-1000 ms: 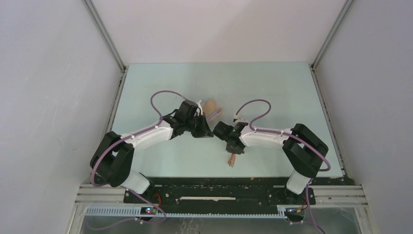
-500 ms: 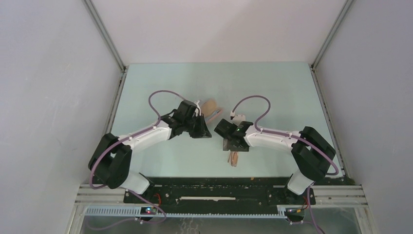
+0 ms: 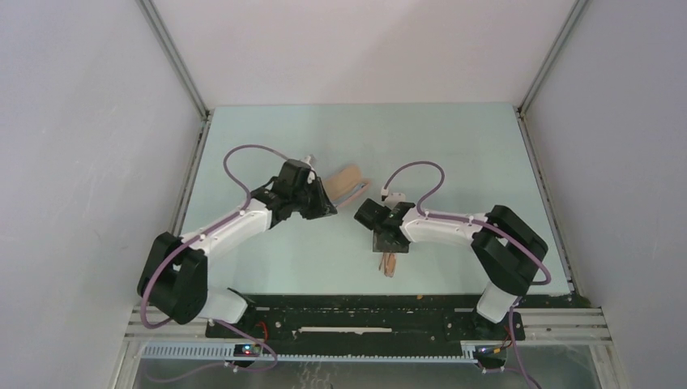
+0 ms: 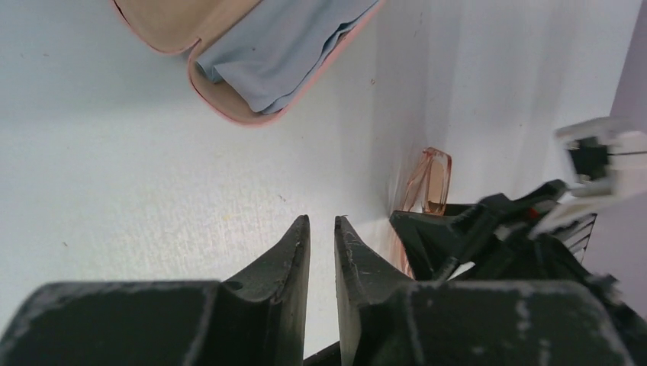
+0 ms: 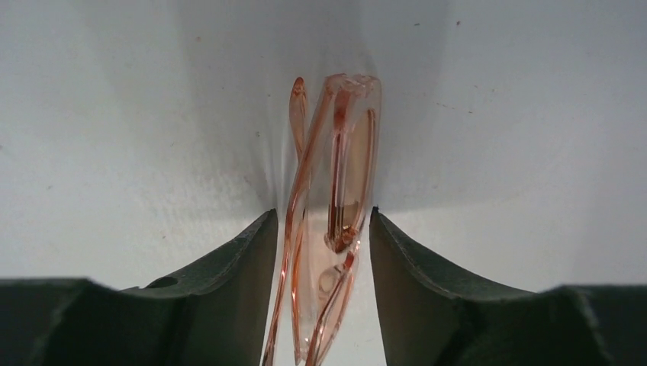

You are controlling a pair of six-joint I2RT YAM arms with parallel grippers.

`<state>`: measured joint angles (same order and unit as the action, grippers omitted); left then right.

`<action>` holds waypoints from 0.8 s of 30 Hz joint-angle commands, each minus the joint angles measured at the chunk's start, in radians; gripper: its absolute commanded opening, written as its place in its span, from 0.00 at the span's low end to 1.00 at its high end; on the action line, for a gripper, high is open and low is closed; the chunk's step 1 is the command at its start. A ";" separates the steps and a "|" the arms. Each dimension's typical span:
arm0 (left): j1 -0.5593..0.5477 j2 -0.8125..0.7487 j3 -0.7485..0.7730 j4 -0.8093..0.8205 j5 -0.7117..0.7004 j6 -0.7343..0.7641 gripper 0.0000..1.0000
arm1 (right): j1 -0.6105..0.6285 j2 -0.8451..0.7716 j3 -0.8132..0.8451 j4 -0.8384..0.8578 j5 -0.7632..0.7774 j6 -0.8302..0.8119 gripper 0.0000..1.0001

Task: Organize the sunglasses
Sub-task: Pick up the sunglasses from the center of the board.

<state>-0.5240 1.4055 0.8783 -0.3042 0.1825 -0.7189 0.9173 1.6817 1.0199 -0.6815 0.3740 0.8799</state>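
The sunglasses (image 5: 336,191), folded, with a thin orange-brown frame, lie on the table between the fingers of my right gripper (image 5: 324,213). The jaws straddle them with slim gaps on both sides. In the top view the sunglasses (image 3: 387,263) stick out toward the near edge from under my right gripper (image 3: 387,243). The left wrist view shows one lens (image 4: 431,179). My left gripper (image 4: 322,221) is empty, its fingers a thin slit apart. In the top view it (image 3: 328,211) sits left of the open pink case (image 3: 344,180).
The pink case (image 4: 229,99) lies open with the light blue cloth (image 4: 282,38) inside it, beyond my left fingertips. My right gripper's black body (image 4: 496,229) is close on the right of the left wrist view. Enclosure walls (image 3: 97,162) flank the table.
My left arm has pulled back to the left, away from the case. My right gripper has stayed over the sunglasses, which stay in place.
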 commanded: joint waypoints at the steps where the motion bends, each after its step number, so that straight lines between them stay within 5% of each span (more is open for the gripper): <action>1: 0.010 -0.058 -0.040 0.002 -0.044 -0.016 0.23 | -0.012 0.044 -0.003 0.040 0.006 0.029 0.54; 8: 0.023 -0.039 -0.039 -0.002 -0.031 -0.011 0.23 | -0.017 0.032 -0.026 0.052 0.033 0.031 0.29; 14: 0.046 -0.003 0.002 -0.037 -0.023 -0.008 0.26 | -0.025 -0.083 -0.076 0.103 0.056 -0.086 0.27; 19: 0.072 0.003 0.002 -0.006 -0.046 -0.140 0.32 | -0.041 -0.213 -0.121 0.143 0.052 -0.189 0.16; 24: 0.083 0.059 0.017 0.055 -0.050 -0.270 0.33 | -0.059 -0.277 -0.141 0.174 0.012 -0.238 0.15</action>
<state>-0.4534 1.4265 0.8516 -0.3092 0.1547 -0.8581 0.8738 1.4548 0.8886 -0.5694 0.3878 0.7181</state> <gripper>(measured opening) 0.322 0.382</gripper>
